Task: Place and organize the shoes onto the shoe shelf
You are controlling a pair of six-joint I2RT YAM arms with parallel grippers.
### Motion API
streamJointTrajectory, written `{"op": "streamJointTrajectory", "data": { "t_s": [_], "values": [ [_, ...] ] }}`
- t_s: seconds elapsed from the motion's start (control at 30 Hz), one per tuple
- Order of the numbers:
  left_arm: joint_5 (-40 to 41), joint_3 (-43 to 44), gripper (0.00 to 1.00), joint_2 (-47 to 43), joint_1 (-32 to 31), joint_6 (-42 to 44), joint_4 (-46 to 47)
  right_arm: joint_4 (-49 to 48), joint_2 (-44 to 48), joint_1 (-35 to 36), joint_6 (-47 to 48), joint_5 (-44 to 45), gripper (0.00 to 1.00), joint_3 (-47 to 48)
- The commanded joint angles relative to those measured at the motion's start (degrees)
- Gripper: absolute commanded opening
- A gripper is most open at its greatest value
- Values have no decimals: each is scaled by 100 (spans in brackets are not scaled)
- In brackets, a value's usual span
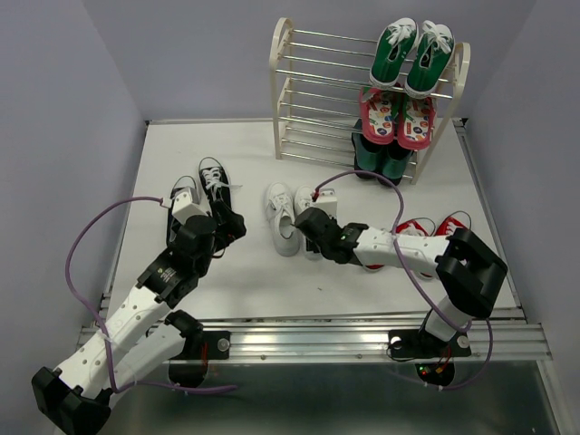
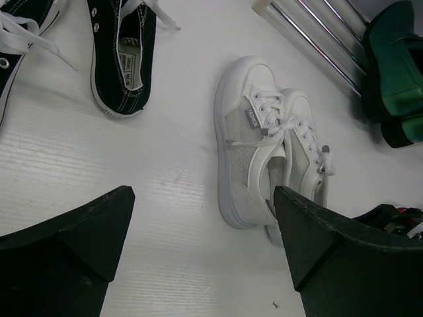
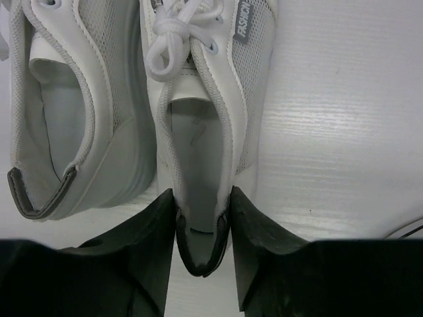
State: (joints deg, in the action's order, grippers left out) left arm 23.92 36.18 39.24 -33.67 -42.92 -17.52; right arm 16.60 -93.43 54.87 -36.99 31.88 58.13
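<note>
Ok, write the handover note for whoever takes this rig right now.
Left tool: open, empty, near the black sneakers.
Right tool: closed on the heel of one white sneaker; its mate lies beside it.
Red sneakers: on the table, right side.
Shoe shelf: none of these pairs on it.
Done: nothing shelved. Left: all six.

Top view: right arm (image 1: pixel 399 249) hides much of red sneakers (image 1: pixel 453 221). Right wrist view — white sneaker (image 3: pixel 198 99) toe cut at top edge, heel sides behind right tool (image 3: pixel 203 221). Left wrist view: black sneakers (image 2: pixel 102 72) cropped; insole label (image 2: pixel 130 63) unreadable.
</note>
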Motion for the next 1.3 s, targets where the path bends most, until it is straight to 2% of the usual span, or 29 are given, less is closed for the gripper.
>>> {"op": "streamJointTrajectory", "data": {
  "t_s": [0.0, 0.03, 0.07, 0.13, 0.33, 0.43, 0.63, 0.9, 1.27],
  "values": [
    [33, -76, 99, -48, 18, 38, 205, -640, 114, 24, -142, 319, 29, -169],
    [34, -76, 99, -57, 18, 20, 214, -710, 140, 24, -107, 302, 22, -179],
    [34, -68, 99, -49, 18, 29, 214, -746, 167, 24, -63, 284, 10, -188],
    [34, -50, 99, -66, 18, 38, 214, -781, 298, 24, 25, 284, 1, -205],
    [16, -94, 99, -110, 18, 12, 223, -1334, 966, 24, 587, 723, 1, -513],
    [25, -120, 99, -110, 18, 3, 258, -2097, 1265, 24, 1026, 1074, 1, -653],
    [16, -85, 99, -13, 18, 20, 284, -2337, 1117, 24, 1493, 1970, 1, -241],
    [-10, -85, 99, 13, 18, -6, 249, -2302, 300, -336, 1309, 1629, 1, 514],
    [-28, -103, 99, 13, 18, -6, 267, -2100, -316, -758, 1326, 1005, 1, 1148]
  ]
}}
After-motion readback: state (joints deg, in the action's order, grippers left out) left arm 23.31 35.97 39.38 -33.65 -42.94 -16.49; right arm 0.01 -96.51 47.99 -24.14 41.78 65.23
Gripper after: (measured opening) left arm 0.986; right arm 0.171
